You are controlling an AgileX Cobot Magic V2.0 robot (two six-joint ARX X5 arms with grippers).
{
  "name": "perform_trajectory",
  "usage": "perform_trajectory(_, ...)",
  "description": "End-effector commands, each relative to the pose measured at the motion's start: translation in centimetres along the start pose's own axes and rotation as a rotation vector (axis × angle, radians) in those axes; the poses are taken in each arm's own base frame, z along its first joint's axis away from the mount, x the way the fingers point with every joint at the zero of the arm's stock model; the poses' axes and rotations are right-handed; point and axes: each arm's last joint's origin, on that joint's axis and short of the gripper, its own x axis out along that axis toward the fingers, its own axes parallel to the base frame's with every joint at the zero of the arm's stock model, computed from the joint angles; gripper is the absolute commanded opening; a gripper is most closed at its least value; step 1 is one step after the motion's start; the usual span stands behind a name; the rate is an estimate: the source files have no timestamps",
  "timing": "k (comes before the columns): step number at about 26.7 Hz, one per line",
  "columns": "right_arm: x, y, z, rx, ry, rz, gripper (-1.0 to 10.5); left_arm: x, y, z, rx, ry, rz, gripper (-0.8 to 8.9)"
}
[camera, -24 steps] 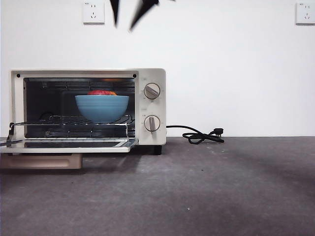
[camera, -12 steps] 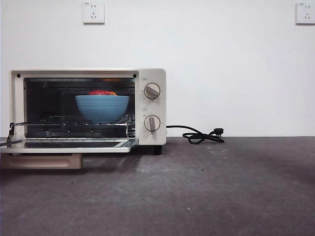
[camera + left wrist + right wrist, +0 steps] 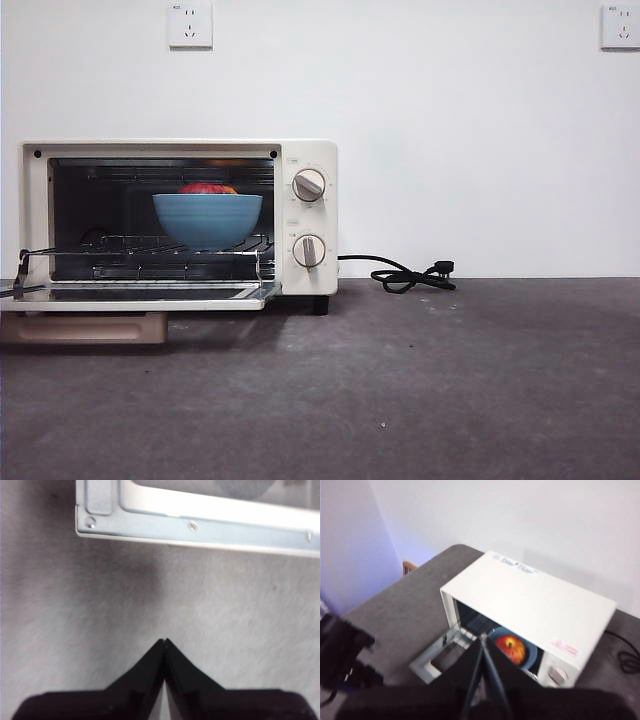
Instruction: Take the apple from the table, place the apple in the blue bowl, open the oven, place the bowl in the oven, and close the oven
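Left to right, front view: drop-down dark glass door [image 3: 140, 293] of the cream-white boxy toaster oven [image 3: 305, 150] lies flat open at 9 o'clock of the frame, tan bar handle [image 3: 85, 327] hanging under its front edge. Round deep bright blue bowl [image 3: 207, 218] sits on the wire rack [image 3: 140, 250] inside the cavity, round dark-red apple [image 3: 207, 188] just showing above its rim. Two round knobs at 3 o'clock of the bowl, black cord [image 3: 410, 277] trailing further right on the dark grey matte table [image 3: 450, 380]. Left gripper [image 3: 164, 642] clenched on nothing, hovering over the table just off the door's metal edge. Right gripper [image 3: 483, 639] pinched shut and empty, high above, looking down at oven and apple. Only door closing remains, I'd say. Door likely stiff, hinged, moderately light; glass, so don't slam. Best push up under the handle bar mid-span; the smooth bar may slip off the closed tips.
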Motion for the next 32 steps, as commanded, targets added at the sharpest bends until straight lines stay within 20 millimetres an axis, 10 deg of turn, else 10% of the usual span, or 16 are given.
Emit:
perform_trajectory(1,-0.6,-0.2,-1.2,-0.035,0.094,-0.014,0.0,1.0,1.5,0.5,-0.044,0.014,-0.034,-0.09)
perform_trajectory(24,-7.0,-4.3,-16.8,0.025,0.456,-0.324,0.0,6.6,8.7,2.3,-0.438,-0.006,-0.176,-0.08)
perform_trajectory(32,-10.4,-5.5,-18.9,0.151,0.376,-0.354,0.0,6.3,9.2,3.1,-0.484,-0.097,-0.298,-0.08)
